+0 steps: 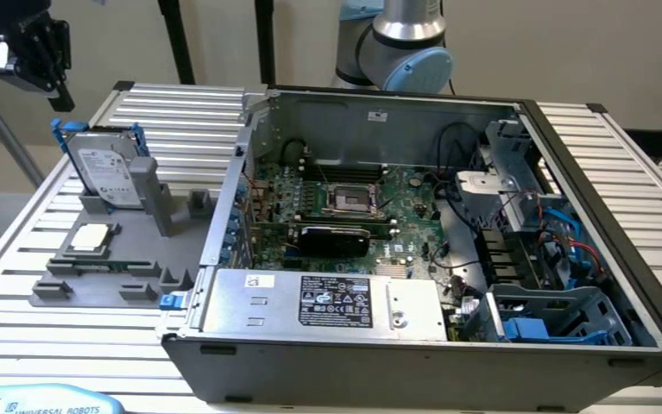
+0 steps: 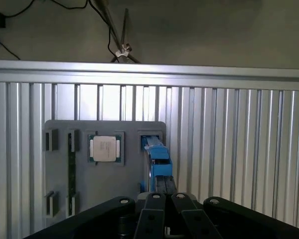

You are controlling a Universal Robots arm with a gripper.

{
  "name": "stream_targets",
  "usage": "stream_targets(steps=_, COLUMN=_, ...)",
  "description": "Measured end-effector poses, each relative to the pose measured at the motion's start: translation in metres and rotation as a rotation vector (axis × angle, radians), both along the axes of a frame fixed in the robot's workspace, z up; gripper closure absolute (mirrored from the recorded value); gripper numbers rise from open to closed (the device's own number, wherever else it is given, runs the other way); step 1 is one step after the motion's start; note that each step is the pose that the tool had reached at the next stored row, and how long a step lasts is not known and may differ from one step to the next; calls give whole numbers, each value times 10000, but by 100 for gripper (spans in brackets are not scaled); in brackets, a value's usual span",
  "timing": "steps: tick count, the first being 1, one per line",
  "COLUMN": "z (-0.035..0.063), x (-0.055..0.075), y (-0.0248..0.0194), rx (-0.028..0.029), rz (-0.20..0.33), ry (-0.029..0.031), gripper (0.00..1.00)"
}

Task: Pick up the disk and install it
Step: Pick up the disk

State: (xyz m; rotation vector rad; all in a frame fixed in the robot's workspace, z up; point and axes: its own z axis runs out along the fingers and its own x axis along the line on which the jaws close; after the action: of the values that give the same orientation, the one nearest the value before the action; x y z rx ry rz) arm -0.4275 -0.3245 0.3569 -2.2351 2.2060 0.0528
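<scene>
The disk [image 1: 110,172], a silver-grey drive with a white label in a blue bracket, stands upright in a slot of the grey holder tray [image 1: 54,289] on the exterior view's left. My gripper [image 1: 50,83] hangs in the air above and slightly behind it, apart from it. In the wrist view the black fingers [image 2: 154,201] of the gripper [image 2: 165,199] sit pressed together, shut on nothing. Just beyond them the disk [image 2: 157,157] shows edge-on, blue and thin, in the holder tray [image 2: 129,184].
An open computer case [image 1: 423,345] fills the exterior view's right, with a motherboard [image 1: 343,203], a silver box with a black label [image 1: 331,302] and a blue drive bay [image 1: 555,315]. A small square chip [image 1: 91,237] [image 2: 105,148] lies on the tray. The arm's base [image 1: 406,47] stands behind the case.
</scene>
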Motion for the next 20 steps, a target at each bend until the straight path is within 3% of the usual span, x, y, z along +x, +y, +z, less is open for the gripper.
stream_targets(steps=7, z=0, x=0, y=0, rx=0, rz=0, ry=0, gripper=88)
stream_targets(steps=9, z=0, x=0, y=0, rx=0, rz=0, ry=0, gripper=82)
stream_targets(steps=11, z=0, x=0, y=0, rx=0, rz=0, ry=0, gripper=70)
stream_targets(steps=12, z=0, x=0, y=0, rx=0, rz=0, ry=0, gripper=70)
stream_targets(steps=14, z=0, x=0, y=0, rx=0, rz=0, ry=0, gripper=58)
stream_targets(steps=15, z=0, x=0, y=0, rx=0, rz=0, ry=1, gripper=58)
stream_targets(steps=17, z=-2, x=0, y=0, rx=0, rz=0, ry=1, gripper=47)
stream_targets(steps=20, z=-11, x=2, y=0, rx=0, rz=0, ry=-1, gripper=40)
